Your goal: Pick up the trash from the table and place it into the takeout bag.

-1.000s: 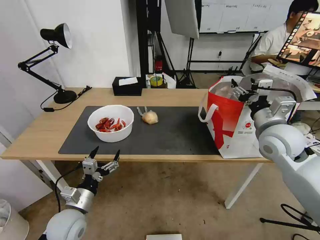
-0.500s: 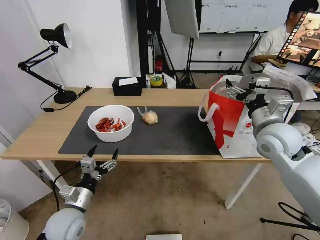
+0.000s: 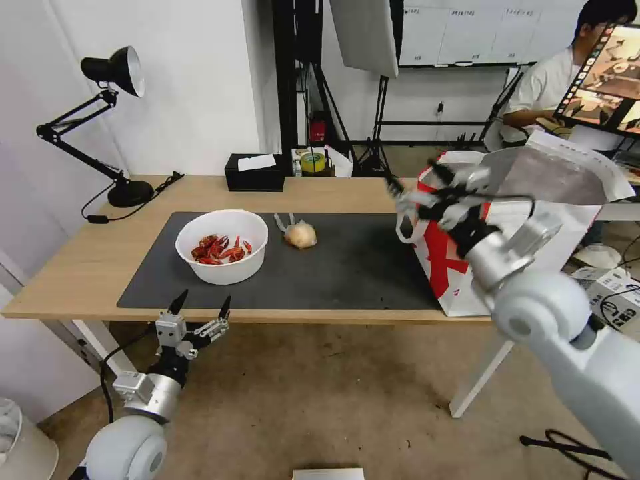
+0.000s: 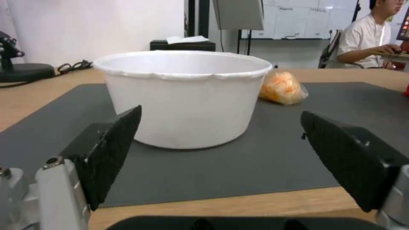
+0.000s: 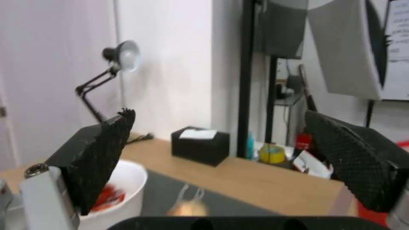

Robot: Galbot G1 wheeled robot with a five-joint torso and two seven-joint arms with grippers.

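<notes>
Noting right gripper [image 3: 419, 185], fingers spread and empty, beside the bag [image 3: 460, 267]; knotted bag [image 3: 299, 234] lies between it and the bowl [image 3: 222, 247]; left gripper [image 3: 199, 309] idles spread, bench-edge.

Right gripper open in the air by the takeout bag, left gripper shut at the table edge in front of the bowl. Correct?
Not quite: the left gripper is open, not shut, as the left wrist view shows. The rest holds: it sits at the table edge before the bowl, and the right gripper is open by the takeout bag.
</notes>
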